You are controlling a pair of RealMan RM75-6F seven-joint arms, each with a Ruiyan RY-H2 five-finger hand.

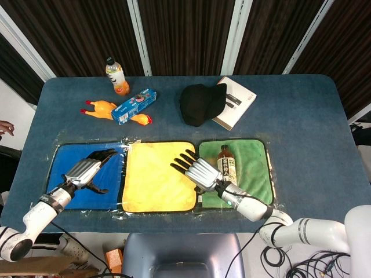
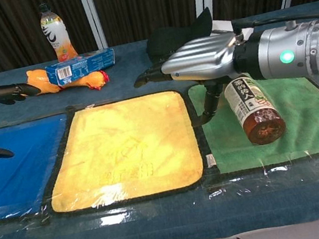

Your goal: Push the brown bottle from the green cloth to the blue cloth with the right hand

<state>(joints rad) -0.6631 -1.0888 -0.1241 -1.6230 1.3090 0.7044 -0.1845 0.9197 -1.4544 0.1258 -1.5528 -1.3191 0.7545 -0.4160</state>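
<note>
A: Bottle [image 1: 226, 164] first: where is it?

B: Let me go left to right. My left robot hand [image 1: 87, 171] hovers over the blue cloth [image 1: 61, 165], fingers apart, holding nothing. Next comes the yellow cloth [image 1: 153, 179] in the middle. Then my right robot hand [image 1: 196, 170], over the seam between yellow and green. Last, the bottle lies on its side on the green cloth [image 1: 255, 174], toward its left half, cap toward the back.

A: And your right robot hand, is it gripping?

B: No. Its fingers are straight and spread, pointing out over the yellow cloth, with nothing in them. In the chest view the thumb [image 2: 209, 104] hangs down just left of the bottle. I cannot tell whether palm or thumb touches the label.

A: So which way does the bottle lie from the hand?

B: To its right, just beside it. That is the trouble. The blue cloth is far left, past the yellow one, so my hand is on the side I want to push toward. I judge I must bring it round to the bottle's right side first.

A: Risk?

B: It is lying on its side, so a shove may roll it. The plastic film over the cloths may also snag the base.

A: Anything else on the counter [image 1: 301, 116]?

B: Things at the back, well clear of the path.
</note>
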